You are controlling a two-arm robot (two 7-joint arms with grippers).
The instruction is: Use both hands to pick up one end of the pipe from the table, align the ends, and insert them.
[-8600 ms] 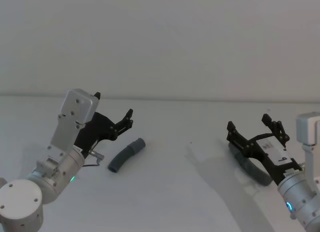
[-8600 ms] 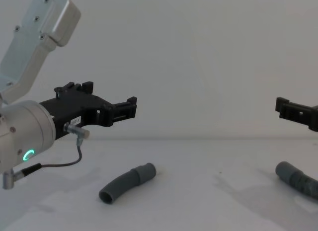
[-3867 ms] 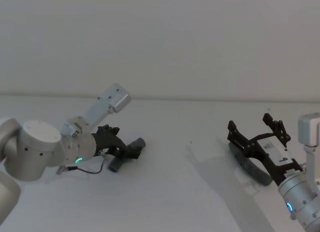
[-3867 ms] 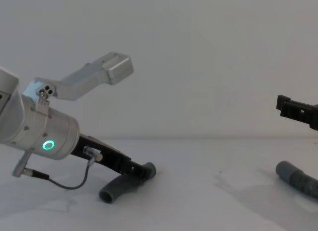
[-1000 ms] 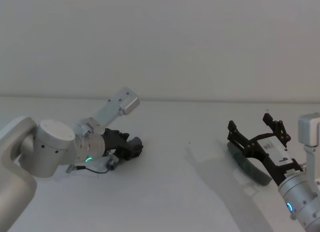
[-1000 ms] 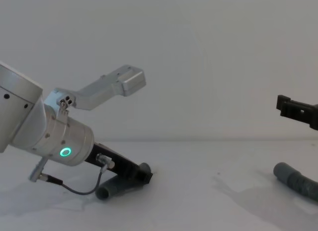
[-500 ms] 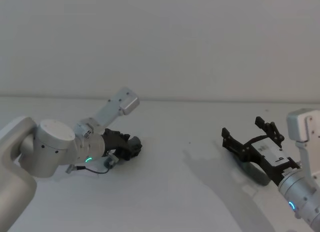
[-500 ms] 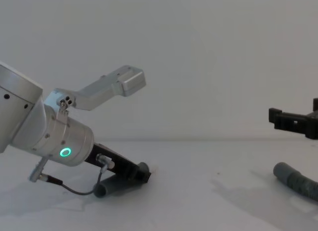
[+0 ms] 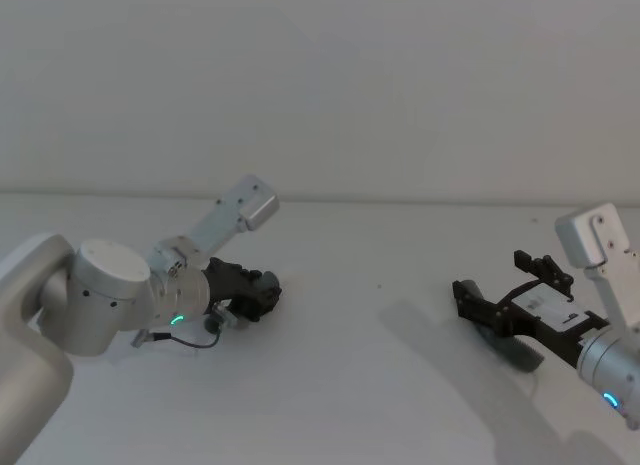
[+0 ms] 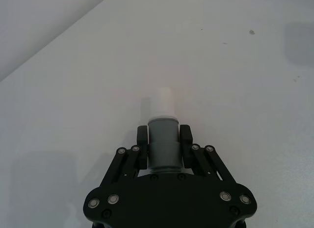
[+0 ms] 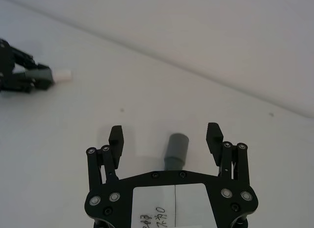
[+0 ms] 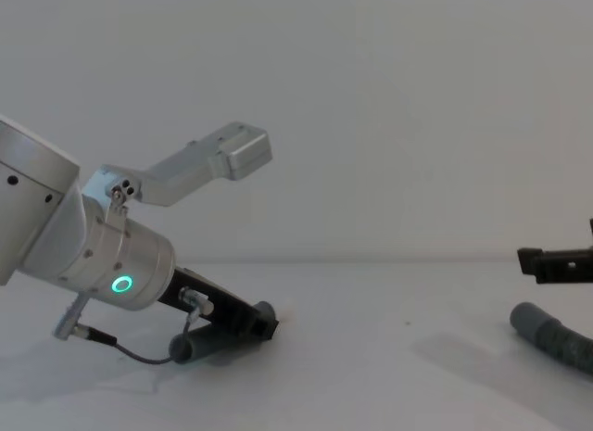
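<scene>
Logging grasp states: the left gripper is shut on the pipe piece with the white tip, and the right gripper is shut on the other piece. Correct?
Not quite. The right gripper is open, jaws spread either side of the other piece, as the right wrist view shows. The left gripper is shut on the white-tipped piece.

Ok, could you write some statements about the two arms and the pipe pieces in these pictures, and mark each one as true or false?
1. The left end effector is closed on the pipe piece with the white tip. True.
2. The right end effector grips the second pipe piece. False: its fingers are open, one on each side of the piece, not touching it.
3. The two pipe pieces are joined. False: they are far apart, one at each side.
4. The second pipe piece lies on the table. True.
</scene>
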